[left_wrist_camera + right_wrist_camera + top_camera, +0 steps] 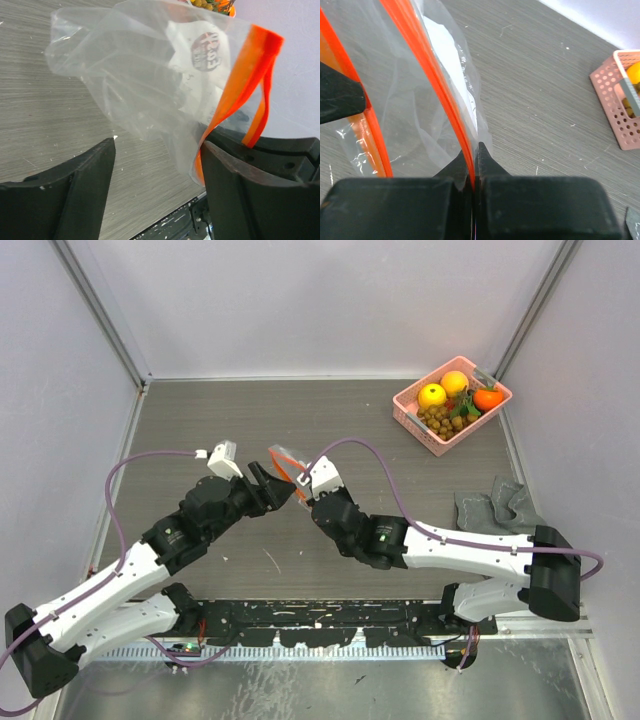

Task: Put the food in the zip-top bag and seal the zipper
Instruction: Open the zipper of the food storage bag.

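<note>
Right tool [475,167] pinched shut on zipper [427,75] edge of zip-top bag [125,75]. Left tool [157,145] open at the bag's edge. Pink basket [412,425] well apart, far right corner of desk [200,420].

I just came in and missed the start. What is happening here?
A clear zip-top bag is held up above the table. The right hand is shut on its orange zipper; the left hand is open, the bag between its fingers. The fruit lies in the pink basket; none is bagged yet.
</note>
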Tool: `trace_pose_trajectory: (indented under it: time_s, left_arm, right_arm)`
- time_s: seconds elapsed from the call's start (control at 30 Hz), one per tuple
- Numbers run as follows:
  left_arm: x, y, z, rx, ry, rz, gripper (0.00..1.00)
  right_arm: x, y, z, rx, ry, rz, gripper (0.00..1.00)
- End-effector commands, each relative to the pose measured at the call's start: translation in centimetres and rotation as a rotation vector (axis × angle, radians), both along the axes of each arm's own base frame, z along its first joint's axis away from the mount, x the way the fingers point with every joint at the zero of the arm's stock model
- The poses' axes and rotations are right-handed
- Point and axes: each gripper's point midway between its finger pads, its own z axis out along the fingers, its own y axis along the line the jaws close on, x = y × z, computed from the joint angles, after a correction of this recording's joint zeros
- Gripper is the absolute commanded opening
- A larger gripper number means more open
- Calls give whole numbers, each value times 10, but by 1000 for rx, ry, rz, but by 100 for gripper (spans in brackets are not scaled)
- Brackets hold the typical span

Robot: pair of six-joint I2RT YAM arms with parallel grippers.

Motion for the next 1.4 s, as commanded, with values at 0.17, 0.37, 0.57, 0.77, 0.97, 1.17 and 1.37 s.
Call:
trace_pose_trajectory:
  time_s: [0.17,0.37,0.57,0.77,0.97,1.17,1.37]
  left_arm:
    - [0,-3,24,-112,-26,10,73]
    - [2,15,22,-134,-34,96,75]
    - [2,33,16,-97,-28,167,75]
    - [-1,23,11,-92,-5,119,65]
    - [-8,39,-5,-51,21,157,55]
    - [-14,30,-13,-26,56,96,49]
    - [-17,15,-21,-75,93,56,44]
  right_arm:
    - [-2,13,41,82,-149,-147,0]
    - [-4,22,31,76,-166,-173,0]
    - [-5,26,22,74,-173,-183,0]
    - [-5,29,19,94,-168,-183,0]
    - [-7,30,20,144,-159,-162,0]
    - [-8,37,22,181,-146,-143,0]
    - [-6,47,22,227,-136,-154,0]
